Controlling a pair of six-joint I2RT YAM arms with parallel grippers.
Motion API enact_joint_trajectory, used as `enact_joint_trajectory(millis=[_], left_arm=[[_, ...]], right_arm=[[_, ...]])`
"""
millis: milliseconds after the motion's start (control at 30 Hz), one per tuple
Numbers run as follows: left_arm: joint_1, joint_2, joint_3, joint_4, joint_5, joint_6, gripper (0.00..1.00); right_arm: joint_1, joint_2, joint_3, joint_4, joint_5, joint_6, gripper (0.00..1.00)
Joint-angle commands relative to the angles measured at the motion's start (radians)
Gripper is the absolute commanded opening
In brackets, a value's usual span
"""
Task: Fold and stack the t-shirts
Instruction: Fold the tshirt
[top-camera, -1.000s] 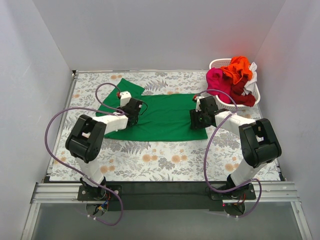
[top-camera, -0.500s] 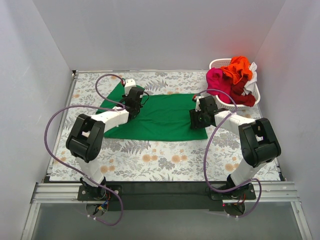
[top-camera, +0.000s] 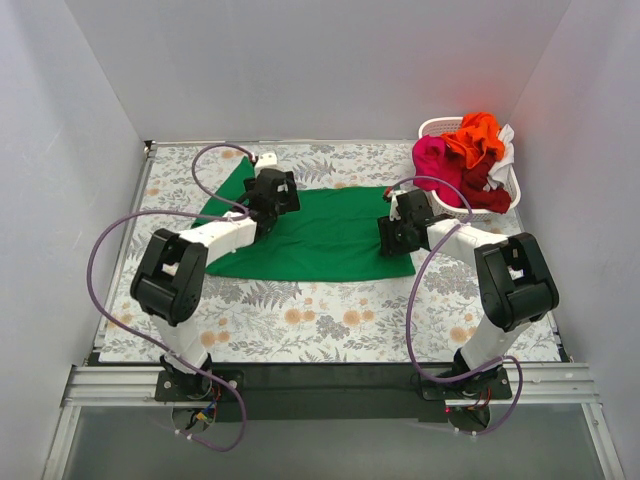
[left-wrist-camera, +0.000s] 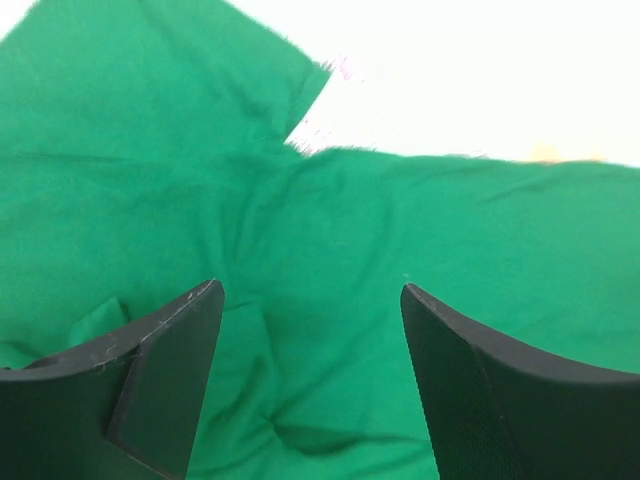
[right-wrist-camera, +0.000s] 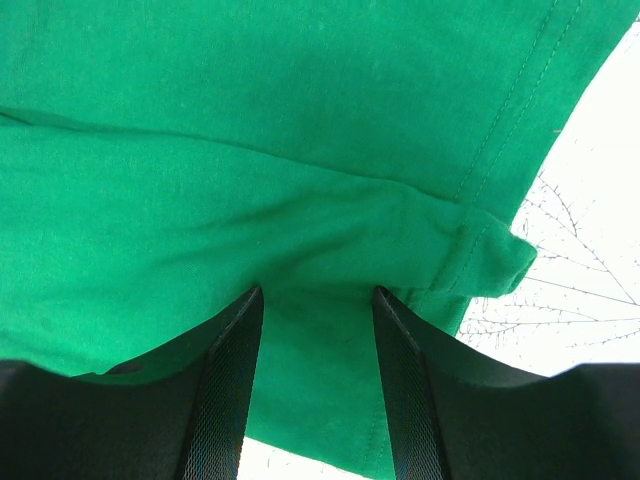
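top: green t-shirt (top-camera: 335, 235) flat mid floral table (top-camera: 330, 320); other t-shirts (top-camera: 465, 160) heaped in basket (top-camera: 432, 126), far right.
l wrist: left gripper (left-wrist-camera: 310, 300) spread wide, empty, over the shirt.
r wrist: right gripper (right-wrist-camera: 316, 300) part open, empty, over shirt's edge fold.

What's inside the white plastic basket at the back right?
The white plastic basket holds heaped crumpled cloth: an orange shirt on top, a magenta pink shirt left, a dark red shirt in front, a white shirt right. Anything beneath the heap is covered.
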Motion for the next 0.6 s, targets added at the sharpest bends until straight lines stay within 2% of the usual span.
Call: enact_joint_trajectory(millis=[0,200,333,467,567], left_arm=[[0.042,-0.156,-0.039,0.065,0.045,0.014,0.67],[0.22,-0.152,-0.099,0.008,0.059,-0.03,0.67],[0.286,-0.123,-0.133,0.017,0.068,-0.026,0.67],[0.351,-0.08,-0.115,-0.007,0.192,-0.02,0.67],[0.369,-0.051,-0.104,-0.036,0.218,-0.012,0.65]], right_arm=[[0.008,0.037,0.011,-0.031,0.015,-0.008,0.43],[0.01,0.036,0.009,-0.034,0.016,-0.008,0.43],[0.01,0.037,0.011,-0.033,0.015,-0.006,0.43],[0.016,0.036,0.009,-0.033,0.018,-0.006,0.43],[0.016,0.036,0.009,-0.033,0.021,-0.006,0.43]])
